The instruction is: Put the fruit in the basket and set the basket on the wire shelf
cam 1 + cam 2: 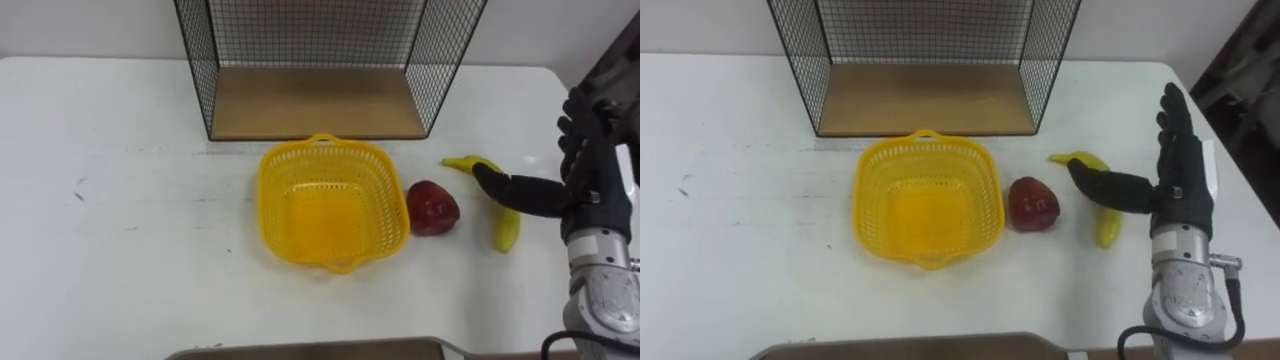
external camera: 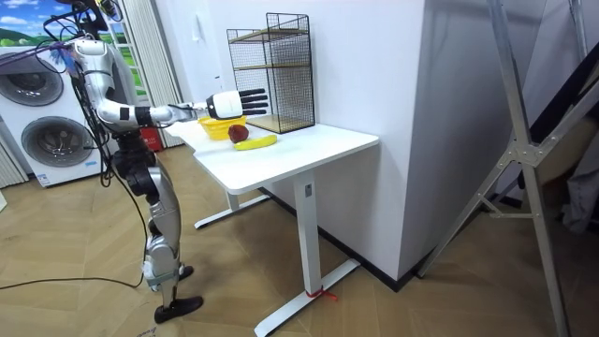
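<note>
Washing machines (image 2: 58, 140) behind; right hand (image 1: 1185, 195) spread over banana (image 1: 1106, 228).

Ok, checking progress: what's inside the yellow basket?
Nothing: the basket is empty, floor fully visible. The red fruit and banana lie beside it, the right hand partly covering the banana.

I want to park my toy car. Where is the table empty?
The wide bare white table left of the yellow plastic mesh basket, and the strip in front of it. Crowded right of the basket: red apple, yellow banana and the robot's right hand.
</note>
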Robot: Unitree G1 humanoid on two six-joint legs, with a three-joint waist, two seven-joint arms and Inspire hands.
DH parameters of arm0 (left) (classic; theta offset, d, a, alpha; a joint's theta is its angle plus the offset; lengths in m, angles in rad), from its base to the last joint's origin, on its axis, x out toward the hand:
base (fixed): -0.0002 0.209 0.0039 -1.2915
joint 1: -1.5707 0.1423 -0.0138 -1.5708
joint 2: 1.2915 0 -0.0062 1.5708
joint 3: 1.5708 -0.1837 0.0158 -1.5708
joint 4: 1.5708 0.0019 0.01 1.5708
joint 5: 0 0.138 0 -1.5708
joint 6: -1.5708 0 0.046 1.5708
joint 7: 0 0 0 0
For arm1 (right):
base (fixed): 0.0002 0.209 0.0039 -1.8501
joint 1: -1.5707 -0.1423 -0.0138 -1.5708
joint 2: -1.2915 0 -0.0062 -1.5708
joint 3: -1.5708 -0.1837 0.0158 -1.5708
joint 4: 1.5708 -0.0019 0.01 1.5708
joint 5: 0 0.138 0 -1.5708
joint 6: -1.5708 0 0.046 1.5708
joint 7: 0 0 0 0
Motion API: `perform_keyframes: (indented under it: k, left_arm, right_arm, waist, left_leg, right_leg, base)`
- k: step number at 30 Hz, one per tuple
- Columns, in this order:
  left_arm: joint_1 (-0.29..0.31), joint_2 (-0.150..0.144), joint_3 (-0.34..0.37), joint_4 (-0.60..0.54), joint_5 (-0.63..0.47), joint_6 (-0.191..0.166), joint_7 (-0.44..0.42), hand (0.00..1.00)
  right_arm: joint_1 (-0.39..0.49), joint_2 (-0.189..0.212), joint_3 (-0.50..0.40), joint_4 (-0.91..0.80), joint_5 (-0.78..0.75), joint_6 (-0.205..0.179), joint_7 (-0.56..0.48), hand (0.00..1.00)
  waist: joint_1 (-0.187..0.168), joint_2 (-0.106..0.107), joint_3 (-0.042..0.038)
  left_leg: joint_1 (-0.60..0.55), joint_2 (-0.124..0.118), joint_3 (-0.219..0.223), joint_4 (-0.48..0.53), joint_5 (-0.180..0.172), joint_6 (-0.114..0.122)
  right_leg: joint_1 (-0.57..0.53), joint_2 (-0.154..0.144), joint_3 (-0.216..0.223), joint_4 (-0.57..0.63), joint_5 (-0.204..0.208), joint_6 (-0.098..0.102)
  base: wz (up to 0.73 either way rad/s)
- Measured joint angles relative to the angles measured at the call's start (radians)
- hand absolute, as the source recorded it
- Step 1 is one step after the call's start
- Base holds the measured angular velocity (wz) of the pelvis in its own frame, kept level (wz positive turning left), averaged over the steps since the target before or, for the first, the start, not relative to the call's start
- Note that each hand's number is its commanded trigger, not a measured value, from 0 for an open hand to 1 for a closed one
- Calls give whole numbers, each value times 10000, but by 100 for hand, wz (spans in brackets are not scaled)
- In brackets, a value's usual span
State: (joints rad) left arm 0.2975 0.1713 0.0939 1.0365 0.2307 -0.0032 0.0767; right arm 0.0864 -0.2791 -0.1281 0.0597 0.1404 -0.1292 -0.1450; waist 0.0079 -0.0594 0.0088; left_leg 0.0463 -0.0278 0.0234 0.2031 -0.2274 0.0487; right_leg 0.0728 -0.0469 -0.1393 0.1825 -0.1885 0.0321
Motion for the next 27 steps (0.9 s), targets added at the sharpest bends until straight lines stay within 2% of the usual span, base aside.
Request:
perform_keyframes:
  k: [14, 21, 27]
  left_arm:
    - [0, 0, -4, -6, 6, -22, 0, 0]
    - [0, 0, -2, -88, 262, -19, 0, 0]
    - [-8, 0, -12, -91, 252, 43, 0, 0]
  right_arm:
    - [0, 1, 143, 49, -291, 0, 555, 0]
    - [1, 10, 475, 48, 158, 0, 1088, 0]
    - [4, 8, 836, 154, 61, 18, 1499, 0]
  waist:
    - [25, 40, 13]
    - [53, 130, -28]
    - [0, 104, -46]
  left_leg:
    - [-3, -3, -15, 2, 0, 0]
    - [-5, -3, -56, 3, -1, -1]
    - [34, -21, -53, 20, -1, -1]
  right_leg:
    - [18, 3, -7, -9, 0, -1]
    - [21, 2, -62, -12, 1, -1]
    - [153, -17, -114, -132, 4, -2]
  base:
    - [0]
    - [0]
    - [2]
